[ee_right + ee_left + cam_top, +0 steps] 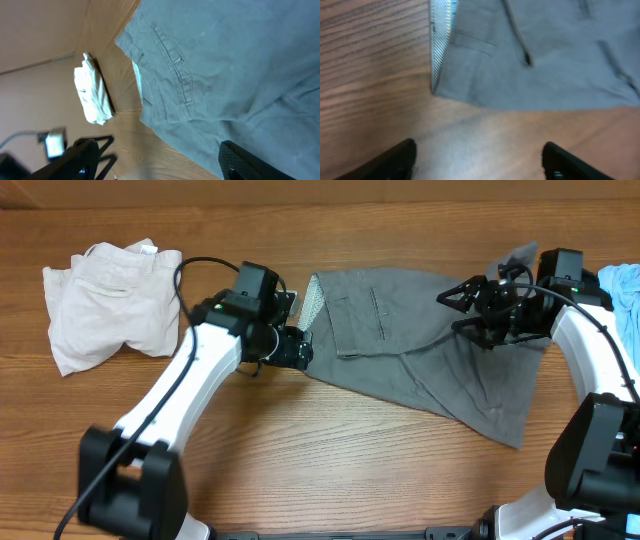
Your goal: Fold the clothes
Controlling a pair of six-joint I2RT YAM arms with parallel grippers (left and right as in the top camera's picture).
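Note:
The grey shorts (420, 350) lie partly folded over themselves on the wooden table, waistband with pale lining to the left and welt pocket facing up. My left gripper (297, 350) is open and empty, just off the waistband's left corner. In the left wrist view its fingers (477, 160) are over bare wood, with the shorts (530, 60) ahead of them. My right gripper (462, 308) is open and empty, hovering over the right part of the shorts. The right wrist view shows the shorts (225, 65) below its spread fingers (157, 160).
Cream-white shorts (110, 300) lie crumpled at the far left, also in the right wrist view (90, 92). A light blue garment (622, 290) sits at the right edge. Bare wood (330, 450) lies in front of the shorts.

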